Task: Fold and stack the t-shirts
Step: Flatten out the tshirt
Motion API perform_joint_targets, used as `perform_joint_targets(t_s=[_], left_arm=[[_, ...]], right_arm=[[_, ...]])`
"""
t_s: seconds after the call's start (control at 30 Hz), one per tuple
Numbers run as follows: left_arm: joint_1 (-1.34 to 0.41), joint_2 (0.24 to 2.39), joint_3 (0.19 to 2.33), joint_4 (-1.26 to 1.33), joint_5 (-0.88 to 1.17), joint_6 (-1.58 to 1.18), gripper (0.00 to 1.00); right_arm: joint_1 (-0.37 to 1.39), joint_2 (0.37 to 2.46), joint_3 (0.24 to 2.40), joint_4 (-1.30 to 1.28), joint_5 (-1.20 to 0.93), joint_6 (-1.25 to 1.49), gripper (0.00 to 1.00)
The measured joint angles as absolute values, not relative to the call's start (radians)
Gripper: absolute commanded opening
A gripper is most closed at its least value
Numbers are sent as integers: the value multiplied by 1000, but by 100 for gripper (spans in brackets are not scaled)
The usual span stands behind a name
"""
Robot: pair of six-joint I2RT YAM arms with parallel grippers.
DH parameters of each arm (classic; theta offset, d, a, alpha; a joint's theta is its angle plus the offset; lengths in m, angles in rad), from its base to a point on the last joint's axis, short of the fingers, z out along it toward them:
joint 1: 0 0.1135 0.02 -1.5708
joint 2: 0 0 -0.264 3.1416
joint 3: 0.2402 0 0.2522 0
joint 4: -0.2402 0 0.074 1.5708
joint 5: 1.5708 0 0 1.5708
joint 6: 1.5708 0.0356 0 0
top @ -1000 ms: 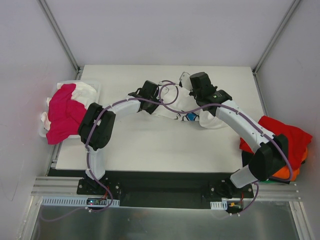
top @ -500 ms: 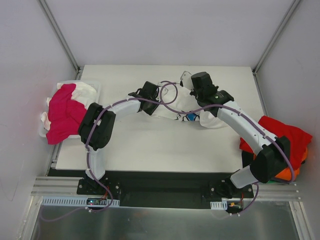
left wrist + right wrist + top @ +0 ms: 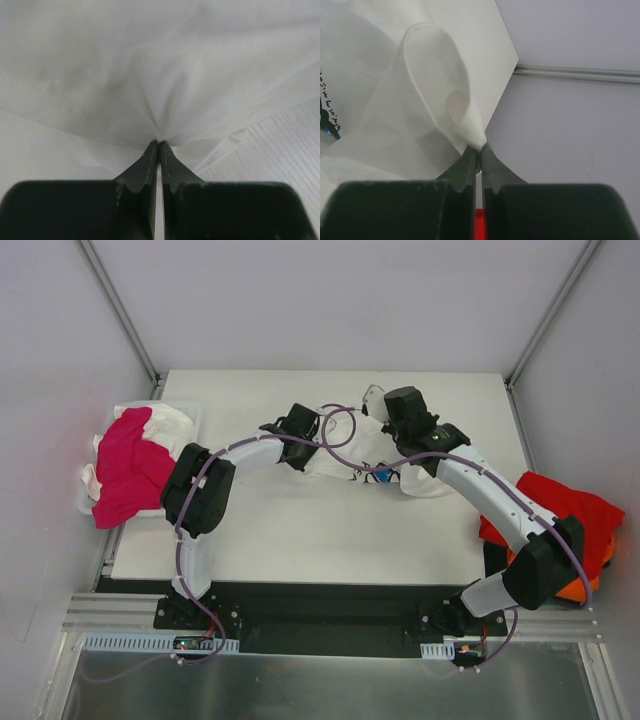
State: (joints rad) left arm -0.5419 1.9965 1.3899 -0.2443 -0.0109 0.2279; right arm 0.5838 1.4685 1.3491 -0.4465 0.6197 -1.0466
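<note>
A white t-shirt with a blue print [image 3: 372, 462] lies crumpled at the middle of the table, between the two arms. My left gripper [image 3: 159, 144] is shut on a pinch of its white cloth [image 3: 165, 90], at the shirt's left edge [image 3: 312, 452]. Lifted off the table, my right gripper [image 3: 478, 148] is shut on a folded corner of the same shirt [image 3: 432, 85], at its far right part [image 3: 374, 398]. A magenta-pink t-shirt [image 3: 125, 465] lies on white cloth [image 3: 170, 423] at the left. Red [image 3: 570, 510] and orange [image 3: 572, 587] t-shirts hang off the right edge.
A white bin [image 3: 191, 412] at the table's left edge holds the pink and white cloth. Grey walls with metal rails [image 3: 545, 315] close in the back and sides. Purple cables [image 3: 340, 430] loop over the arms above the shirt.
My left gripper has shut on the white cloth; it stood partly open before. The right gripper has stayed in place with its corner of the shirt.
</note>
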Motion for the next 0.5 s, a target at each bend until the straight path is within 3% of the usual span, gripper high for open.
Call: perform_joint_targets(t_s=[0.23, 0.5], left_arm=[[-542, 1953, 1391, -267, -35, 250, 0], [-542, 1671, 1405, -274, -96, 286, 0]], right_arm=[[571, 1456, 1335, -442, 627, -1040, 1], [556, 1389, 1365, -452, 669, -1048, 1]])
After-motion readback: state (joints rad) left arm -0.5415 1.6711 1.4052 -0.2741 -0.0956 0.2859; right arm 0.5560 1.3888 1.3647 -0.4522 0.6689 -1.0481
